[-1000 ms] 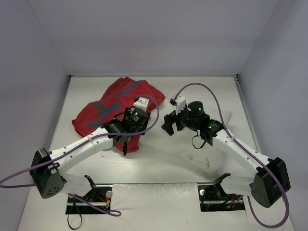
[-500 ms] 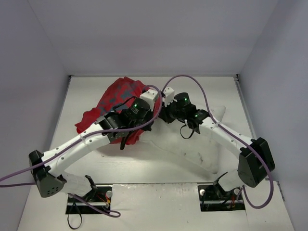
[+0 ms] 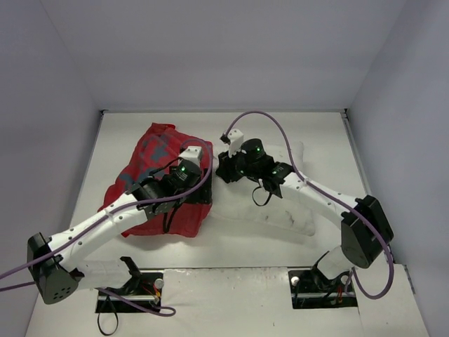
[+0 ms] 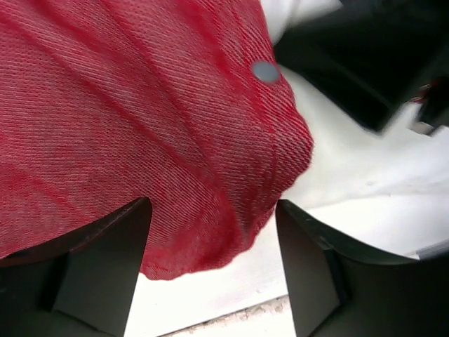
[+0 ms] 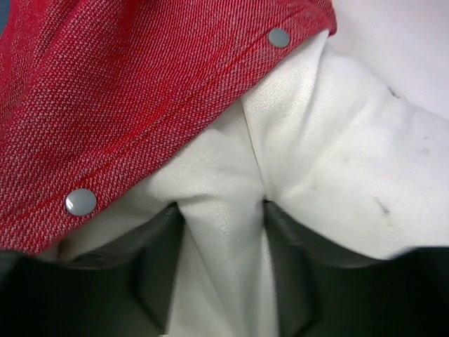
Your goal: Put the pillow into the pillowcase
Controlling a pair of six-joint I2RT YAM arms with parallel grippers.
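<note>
Right wrist: pillow (image 5: 337, 161) corner at pillowcase (image 5: 105, 105) mouth
R gripper (image 5: 223, 246) pinches a pillow fold, prob to push it in; L gripper (image 4: 210, 217) spread wide round the hem, not gripping.

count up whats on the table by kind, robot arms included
pillowcase, red: 1
pillow, white: 1
robot arms, left arm and right arm: 2
total: 4
</note>
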